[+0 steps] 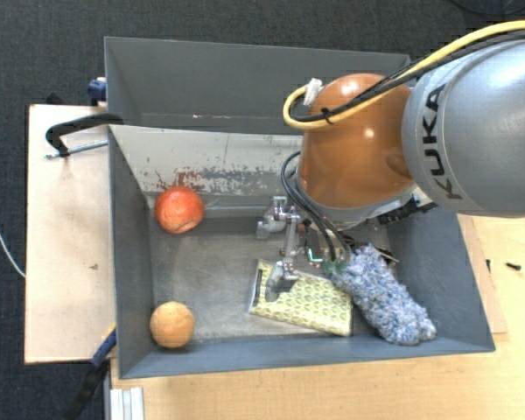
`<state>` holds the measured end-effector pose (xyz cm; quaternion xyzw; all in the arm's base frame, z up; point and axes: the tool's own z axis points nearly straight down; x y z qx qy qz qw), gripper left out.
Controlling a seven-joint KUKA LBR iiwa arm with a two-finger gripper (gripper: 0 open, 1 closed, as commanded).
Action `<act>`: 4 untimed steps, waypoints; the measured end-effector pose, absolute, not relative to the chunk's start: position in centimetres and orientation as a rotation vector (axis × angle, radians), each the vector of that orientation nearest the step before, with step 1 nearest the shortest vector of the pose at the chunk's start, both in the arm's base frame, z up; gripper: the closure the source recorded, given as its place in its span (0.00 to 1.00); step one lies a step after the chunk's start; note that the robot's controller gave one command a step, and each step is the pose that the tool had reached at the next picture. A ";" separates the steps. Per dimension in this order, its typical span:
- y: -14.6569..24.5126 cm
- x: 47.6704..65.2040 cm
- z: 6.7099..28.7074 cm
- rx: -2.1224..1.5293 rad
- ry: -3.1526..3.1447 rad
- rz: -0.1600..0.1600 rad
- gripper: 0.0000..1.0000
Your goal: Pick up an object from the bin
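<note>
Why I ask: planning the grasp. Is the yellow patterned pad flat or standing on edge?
Flat: the yellow patterned pad shows its broad face upward on the bin floor.

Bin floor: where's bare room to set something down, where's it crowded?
Free: grey metal bin floor between the red-orange ball, the tan ball and the yellow-green patterned pad. Crowded: the view's right half, where the gripper hangs over that pad, beside a blue-grey woolly bundle.

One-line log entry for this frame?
tool: open, above left end of patterned pad | held: nothing | beside pad: fuzzy blue cloth | view left: red ball, tan ball
</note>
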<state>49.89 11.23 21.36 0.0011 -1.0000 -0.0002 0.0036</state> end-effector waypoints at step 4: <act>8.4 49.9 7.5 0.192 -3.148 -0.006 1.00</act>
